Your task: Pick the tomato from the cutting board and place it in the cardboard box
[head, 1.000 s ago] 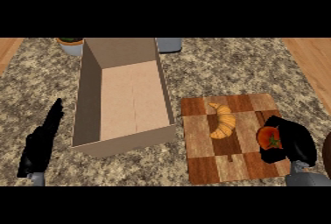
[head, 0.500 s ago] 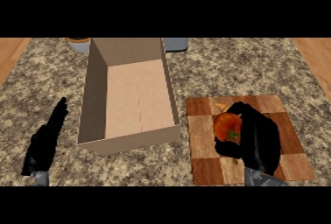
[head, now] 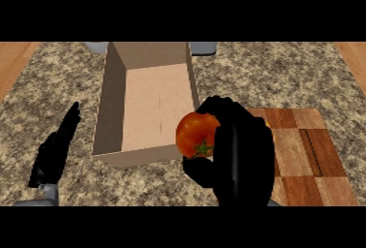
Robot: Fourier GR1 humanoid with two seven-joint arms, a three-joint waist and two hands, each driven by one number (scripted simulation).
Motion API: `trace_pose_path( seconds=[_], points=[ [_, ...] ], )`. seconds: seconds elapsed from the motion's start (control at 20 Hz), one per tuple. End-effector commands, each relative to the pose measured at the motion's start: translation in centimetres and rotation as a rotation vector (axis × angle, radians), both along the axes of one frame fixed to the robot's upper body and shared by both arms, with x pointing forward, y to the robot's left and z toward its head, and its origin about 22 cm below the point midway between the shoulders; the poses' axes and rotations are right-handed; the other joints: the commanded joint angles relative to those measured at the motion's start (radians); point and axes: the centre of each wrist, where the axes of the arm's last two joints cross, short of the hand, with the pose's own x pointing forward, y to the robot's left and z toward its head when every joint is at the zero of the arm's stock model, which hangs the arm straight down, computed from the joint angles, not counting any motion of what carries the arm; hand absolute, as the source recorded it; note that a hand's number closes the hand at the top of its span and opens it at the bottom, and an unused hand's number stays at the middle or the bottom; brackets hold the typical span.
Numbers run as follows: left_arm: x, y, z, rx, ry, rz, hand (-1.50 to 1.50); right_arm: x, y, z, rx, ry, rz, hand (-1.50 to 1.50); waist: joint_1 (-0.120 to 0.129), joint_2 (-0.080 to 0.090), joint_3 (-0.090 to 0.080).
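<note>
Right hand (head: 239, 155) clasps tomato (head: 197, 135) beside cardboard box (head: 150, 104) — granite counter (head: 286, 77) (left hand (head: 55, 150) flat).

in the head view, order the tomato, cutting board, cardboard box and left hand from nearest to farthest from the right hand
1. Tomato: held in the right hand.
2. Cutting board: just under and right of that hand.
3. Cardboard box: to its left, close by the tomato.
4. Left hand: far left, beyond the box.
</note>
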Motion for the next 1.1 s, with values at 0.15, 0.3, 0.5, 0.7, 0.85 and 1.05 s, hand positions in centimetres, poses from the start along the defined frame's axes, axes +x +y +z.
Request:
trace_pose_path(
  seconds=[0.15,0.3,0.5,0.7,0.85,1.05],
  points=[
    [1.2,-0.4,-0.5,-0.004,-0.002,-0.012,0.0,4.9,4.0,3.8,0.034,0.07,-0.079,1.5,0.014,0.009,0.0],
    [0.1,-0.7,-0.2,0.001,-0.001,-0.029,0.0,6.3,5.7,3.0,0.027,0.093,-0.103,1.5,0.033,0.008,0.001],
    [0.6,-0.3,0.9,-0.003,-0.01,-0.048,0.0,10.5,5.4,2.6,0.042,0.153,-0.101,1.5,0.036,0.012,0.001],
    [0.4,-0.9,0.4,0.02,-0.028,-0.049,0.0,13.0,6.3,1.5,0.033,0.227,-0.117,1.5,0.052,0.015,0.001],
    [1.3,-1.7,0.2,-0.012,-0.005,-0.073,0.0,15.3,5.6,-0.3,0.033,0.265,-0.112,1.5,0.049,0.021,0.001],
    [1.9,-1.1,1.1,0.001,-0.011,-0.054,0.0,17.1,5.9,-0.5,0.03,0.322,-0.152,1.5,0.049,0.019,0.001]
  ],
)
